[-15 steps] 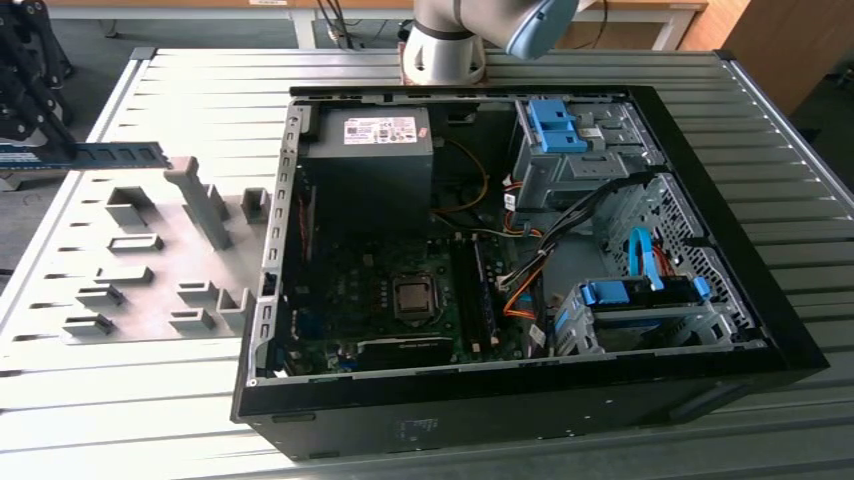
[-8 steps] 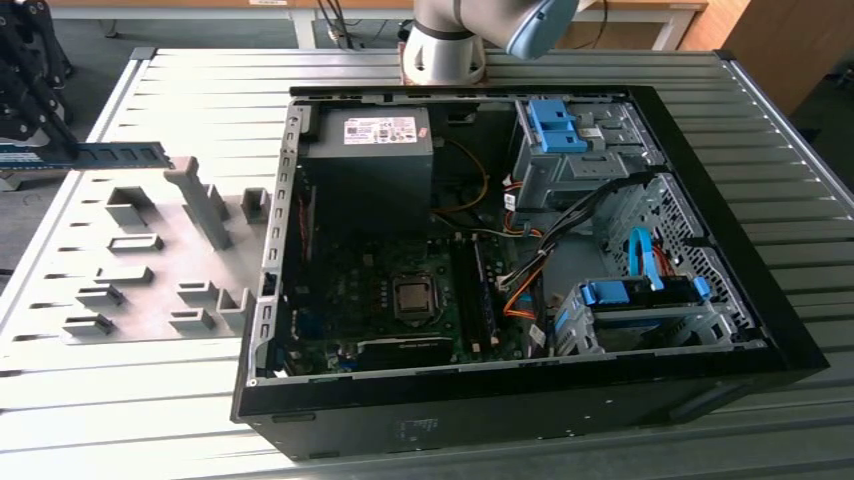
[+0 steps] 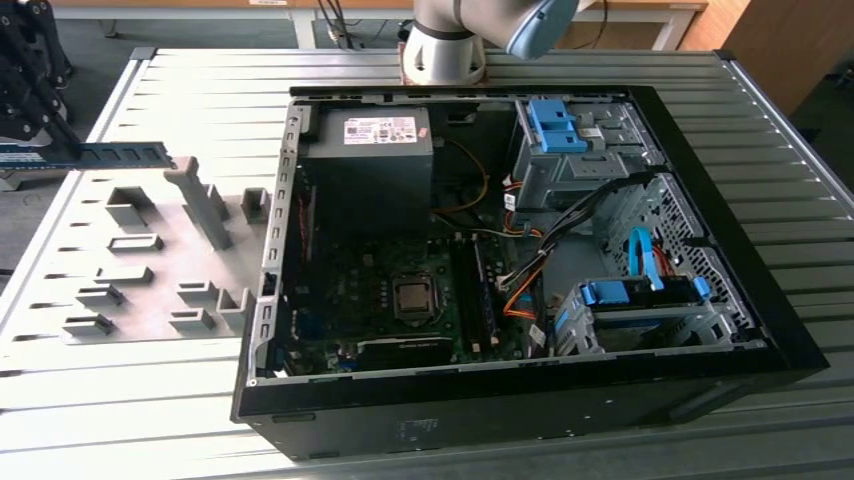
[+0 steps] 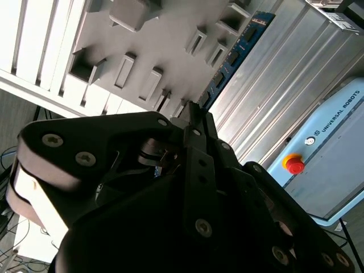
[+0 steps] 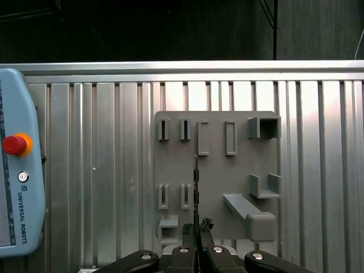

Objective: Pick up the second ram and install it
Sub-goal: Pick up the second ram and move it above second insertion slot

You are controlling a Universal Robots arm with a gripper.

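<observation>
The second ram (image 3: 118,154), a thin blue circuit-board stick, hangs level in the air above the grey holder plate (image 3: 147,255) at the exterior view's left. My gripper (image 3: 19,150) is shut on its middle at the picture's edge. In the first wrist view the ram (image 5: 196,185) appears edge-on, running out from my gripper (image 5: 197,232) over the holder plate (image 5: 219,170). The second wrist view has the ram (image 4: 236,57) reaching past my black fingers (image 4: 196,122). The open computer case (image 3: 747,300) lies to the right, its motherboard (image 3: 387,300) exposed.
Inside the case sit a power supply (image 3: 367,150), cables, and blue drive-bay clips (image 3: 554,120). The arm's base (image 3: 447,50) stands behind the case. A pale blue pendant with a red stop button (image 5: 14,145) lies on the slatted metal table (image 3: 200,90) near the holder plate.
</observation>
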